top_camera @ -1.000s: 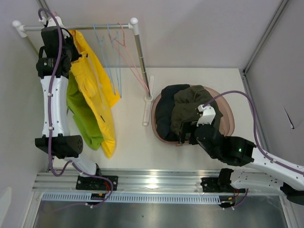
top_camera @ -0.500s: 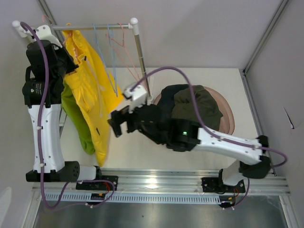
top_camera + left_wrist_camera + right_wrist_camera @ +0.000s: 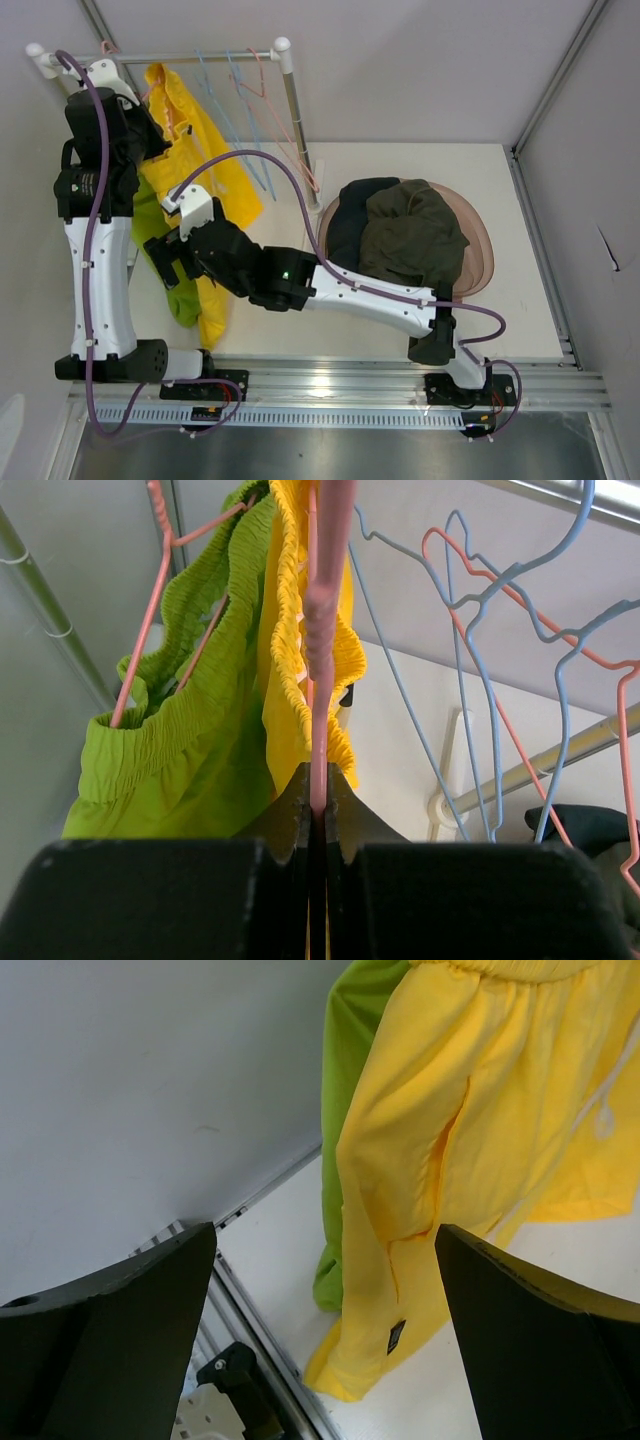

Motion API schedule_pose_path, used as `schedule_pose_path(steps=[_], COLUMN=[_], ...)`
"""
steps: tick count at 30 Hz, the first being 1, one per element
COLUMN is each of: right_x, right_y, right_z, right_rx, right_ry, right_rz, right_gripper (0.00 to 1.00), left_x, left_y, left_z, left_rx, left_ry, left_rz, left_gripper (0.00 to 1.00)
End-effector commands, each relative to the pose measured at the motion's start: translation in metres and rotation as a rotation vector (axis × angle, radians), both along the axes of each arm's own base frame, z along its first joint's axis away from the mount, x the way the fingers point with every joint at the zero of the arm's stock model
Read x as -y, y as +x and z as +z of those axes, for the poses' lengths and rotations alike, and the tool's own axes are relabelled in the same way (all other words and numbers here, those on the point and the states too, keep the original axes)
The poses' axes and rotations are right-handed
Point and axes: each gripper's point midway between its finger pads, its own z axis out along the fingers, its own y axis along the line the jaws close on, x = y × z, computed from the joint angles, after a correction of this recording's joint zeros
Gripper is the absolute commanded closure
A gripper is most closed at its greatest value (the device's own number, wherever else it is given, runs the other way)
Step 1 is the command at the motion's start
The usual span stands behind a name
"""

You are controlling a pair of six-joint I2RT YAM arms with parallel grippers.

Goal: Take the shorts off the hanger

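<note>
The yellow shorts [image 3: 205, 170] hang on a pink hanger [image 3: 322, 630] clear of the rack rail [image 3: 200, 57]. The lime green shorts [image 3: 150, 215] hang just left of them on a second pink hanger. My left gripper [image 3: 145, 112] is shut on the yellow shorts' hanger, pinched between its fingers [image 3: 318, 800]. My right gripper [image 3: 180, 258] is open beside the lower part of the yellow shorts [image 3: 450, 1130], with cloth between but not touching its fingers [image 3: 325, 1235]. The black shorts [image 3: 345, 225] and the olive-grey shorts [image 3: 410, 235] lie in a brown basket [image 3: 480, 250]. The orange shorts are out of view.
Several empty blue and pink wire hangers [image 3: 250, 110] hang on the rail right of the yellow shorts. The rack's right post [image 3: 297, 130] stands between the hangers and the basket. Walls close in on the left and back. A metal rail [image 3: 320, 385] runs along the near edge.
My right arm has swung from the basket across to the left, reaching the hanging yellow shorts. My left arm has shifted left and still holds the hanger.
</note>
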Motion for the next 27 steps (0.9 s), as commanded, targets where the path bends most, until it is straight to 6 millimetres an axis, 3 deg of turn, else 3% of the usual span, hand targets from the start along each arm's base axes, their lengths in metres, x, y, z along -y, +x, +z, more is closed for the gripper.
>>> schedule_pose_path(steps=[1, 4, 5, 7, 8, 9, 11, 12, 14, 15, 16, 17, 18, 19, 21, 22, 27], right_x=[0.001, 0.001, 0.003, 0.003, 0.004, 0.005, 0.008, 0.011, 0.018, 0.025, 0.029, 0.037, 0.045, 0.053, 0.069, 0.076, 0.092], right_y=[0.009, 0.019, 0.021, 0.022, 0.021, 0.019, 0.013, -0.002, -0.017, -0.037, -0.047, -0.054, -0.076, -0.084, -0.099, -0.114, -0.125], right_z=[0.020, -0.003, -0.004, -0.017, -0.019, -0.023, -0.031, -0.025, -0.042, -0.032, -0.053, -0.056, -0.050, -0.069, -0.069, -0.086, -0.114], right_rx=[0.009, 0.012, 0.021, 0.019, 0.012, 0.008, 0.014, 0.023, 0.032, 0.032, 0.034, 0.038, 0.021, 0.018, -0.013, -0.013, -0.073], right_ry=[0.070, 0.033, 0.036, 0.007, 0.003, -0.008, -0.040, -0.039, -0.079, -0.062, -0.106, -0.113, -0.091, -0.130, -0.104, -0.133, -0.140], right_rz=[-0.036, -0.074, -0.091, -0.103, -0.109, -0.112, -0.127, -0.112, -0.125, -0.102, -0.100, -0.121, -0.102, -0.106, -0.134, -0.127, -0.152], right_gripper=[0.07, 0.29, 0.54, 0.74, 0.95, 1.00, 1.00, 1.00, 1.00, 1.00, 1.00, 1.00, 1.00, 1.00, 1.00, 1.00, 1.00], left_x=[0.007, 0.007, 0.007, 0.006, 0.003, 0.003, 0.000, -0.003, -0.006, -0.007, -0.008, -0.011, -0.011, -0.013, -0.020, -0.022, -0.021], left_y=[-0.012, -0.019, -0.023, -0.027, -0.029, -0.030, -0.030, -0.031, -0.031, -0.032, -0.031, -0.032, -0.031, -0.030, -0.029, -0.029, -0.030], left_z=[0.042, 0.043, 0.044, 0.045, 0.045, 0.044, 0.043, 0.044, 0.045, 0.045, 0.046, 0.046, 0.046, 0.047, 0.047, 0.047, 0.052], left_rx=[0.152, 0.150, 0.155, 0.158, 0.163, 0.163, 0.161, 0.162, 0.167, 0.169, 0.172, 0.175, 0.173, 0.178, 0.174, 0.173, 0.183], left_ry=[-0.028, -0.042, -0.044, -0.053, -0.053, -0.051, -0.046, -0.043, -0.037, -0.033, -0.031, -0.027, -0.022, -0.016, 0.004, 0.008, 0.001], left_rz=[-0.025, -0.022, -0.019, -0.011, -0.006, -0.005, 0.003, 0.012, 0.026, 0.030, 0.036, 0.048, 0.050, 0.057, 0.090, 0.101, 0.096], left_gripper=[1.00, 1.00, 1.00, 1.00, 1.00, 1.00, 1.00, 1.00, 1.00, 1.00, 1.00, 1.00, 1.00, 1.00, 1.00, 1.00, 1.00])
